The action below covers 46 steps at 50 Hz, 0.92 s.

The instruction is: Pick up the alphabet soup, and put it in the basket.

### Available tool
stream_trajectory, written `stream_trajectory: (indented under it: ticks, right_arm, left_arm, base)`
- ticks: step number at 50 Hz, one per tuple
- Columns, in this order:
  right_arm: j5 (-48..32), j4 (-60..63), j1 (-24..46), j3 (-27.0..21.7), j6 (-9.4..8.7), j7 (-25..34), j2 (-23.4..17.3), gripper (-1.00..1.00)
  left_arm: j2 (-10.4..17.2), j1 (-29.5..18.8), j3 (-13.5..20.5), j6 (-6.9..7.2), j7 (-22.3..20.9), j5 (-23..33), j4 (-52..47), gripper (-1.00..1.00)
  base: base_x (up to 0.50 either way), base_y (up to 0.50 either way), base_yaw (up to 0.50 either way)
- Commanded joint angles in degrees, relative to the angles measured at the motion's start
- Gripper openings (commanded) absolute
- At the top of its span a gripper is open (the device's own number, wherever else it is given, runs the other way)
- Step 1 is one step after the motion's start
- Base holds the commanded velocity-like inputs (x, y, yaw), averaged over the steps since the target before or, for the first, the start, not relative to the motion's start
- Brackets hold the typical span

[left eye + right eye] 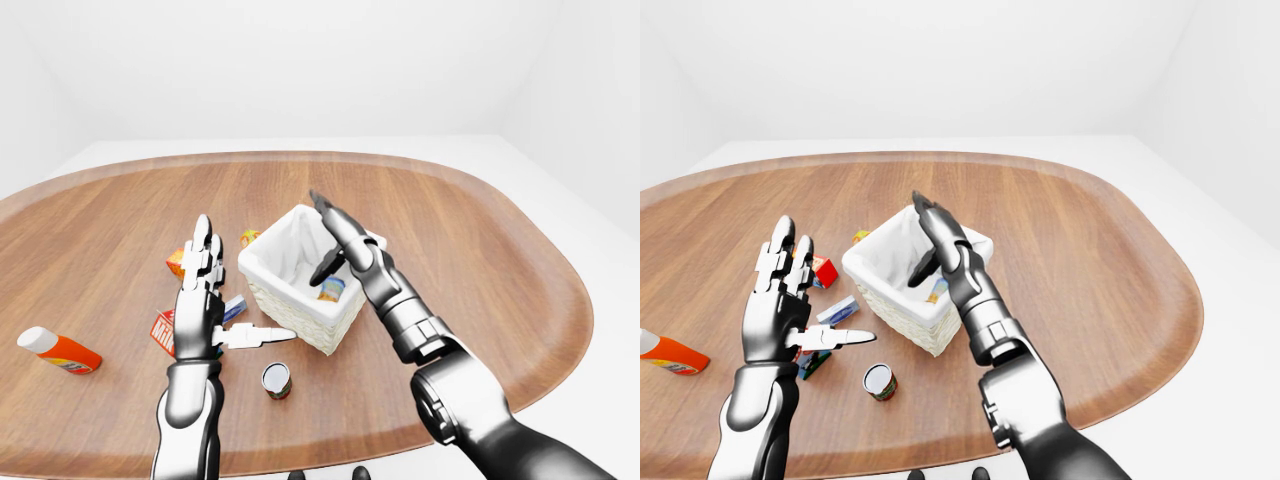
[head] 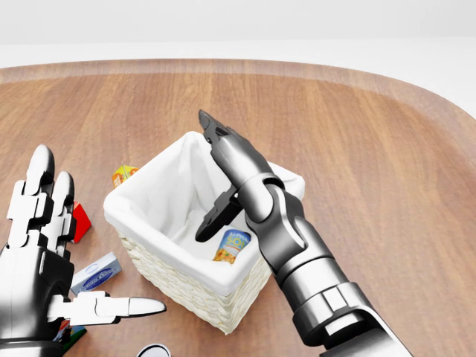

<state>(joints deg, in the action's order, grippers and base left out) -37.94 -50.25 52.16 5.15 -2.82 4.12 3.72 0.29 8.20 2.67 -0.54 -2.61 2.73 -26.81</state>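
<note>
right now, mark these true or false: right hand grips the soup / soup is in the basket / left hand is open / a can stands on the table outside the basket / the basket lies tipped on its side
1. The right hand grips the soup. False: its fingers are spread open above the soup, apart from it.
2. The soup is in the basket. True: it lies inside against the white liner.
3. The left hand is open. True: fingers up, thumb out, holding nothing.
4. A can stands on the table outside the basket. True: it shows below the basket in the left-eye view.
5. The basket lies tipped on its side. False: it sits upright, with its opening facing up.
</note>
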Motion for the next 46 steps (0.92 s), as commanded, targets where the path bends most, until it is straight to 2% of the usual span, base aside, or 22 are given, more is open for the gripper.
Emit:
stream_trajectory:
  ticks: [1, 15, 21, 25, 30, 36, 43, 46]
  right_arm:
    - [-0.07, 0.2, -0.12, 0.09, -0.01, 0.19, 0.19, 1.0]
    - [1.11, 5.53, -0.04, -0.38, -1.59, 1.1, 0.06, 1.0]
    - [2.32, 8.36, 0.11, -0.7, -1.55, -0.33, 0.02, 1.0]
    - [3.81, 9.7, 0.73, -1.35, -0.56, -2.2, -0.22, 1.0]
    - [4.86, 11.21, 0.94, -1.22, -0.82, -2.33, -0.54, 1.0]
    - [5.44, 15.55, 0.3, -0.99, -2.18, -1.47, -0.28, 1.0]
    - [5.78, 17.0, 0.2, -1.02, -2.18, -1.29, -0.3, 1.0]
    - [6.05, 22.49, -0.33, -0.97, -2.18, 0.21, -0.11, 1.0]
  left_arm:
    - [0.0, 0.04, 0.01, -0.11, -0.02, -0.02, 0.11, 1.0]
    - [-0.01, 0.09, 0.02, -0.34, -0.03, -0.04, 0.3, 1.0]
    - [0.0, 0.05, 0.01, -0.31, -0.02, 0.0, 0.28, 1.0]
    - [0.02, -0.01, 0.0, -0.35, -0.02, 0.02, 0.46, 1.0]
    - [0.03, -0.08, 0.05, -0.47, -0.03, 0.0, 0.66, 1.0]
    - [0.03, -0.07, 0.04, -0.53, -0.03, 0.03, 0.72, 1.0]
    - [0.03, -0.05, 0.08, -0.35, -0.07, -0.06, 0.47, 1.0]
    - [0.0, 0.07, -0.02, -0.1, -0.07, -0.01, 0.07, 1.0]
  base:
    - [0.0, 0.0, 0.0]
    - [0.0, 0.0, 0.0]
    - [0.0, 0.0, 0.0]
    - [0.0, 0.0, 0.0]
    - [0.0, 0.0, 0.0]
    - [0.0, 0.0, 0.0]
    - [0.0, 0.0, 0.0]
    - [0.0, 0.0, 0.0]
